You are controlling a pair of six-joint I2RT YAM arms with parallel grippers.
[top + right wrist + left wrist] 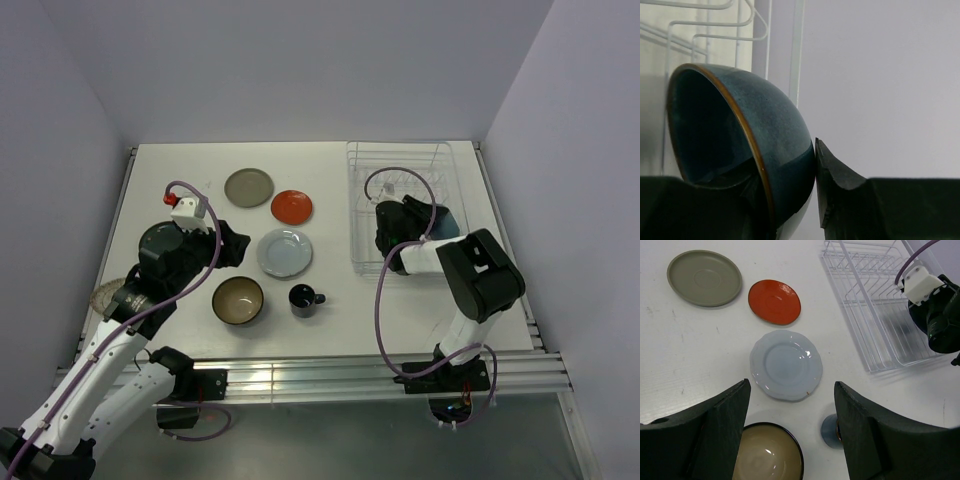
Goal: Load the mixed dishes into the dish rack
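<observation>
My right gripper (790,200) is opening at the rim of the teal-blue bowl (740,145), one finger inside and one outside, and the bowl is tilted on edge over the white wire dish rack (400,170). In the top view this gripper (430,226) and the bowl (451,222) are at the rack's right side. My left gripper (790,392) is open and empty above the table. Below it are the olive-brown bowl (767,455), the small black mug (829,431) and the pale blue-white plate (786,364). The orange-red plate (774,301) and the grey-olive plate (704,278) lie farther back.
A pale round object (104,295) lies at the table's left edge. The rack's wires (797,50) stand close behind the teal-blue bowl. Grey walls enclose the table on three sides.
</observation>
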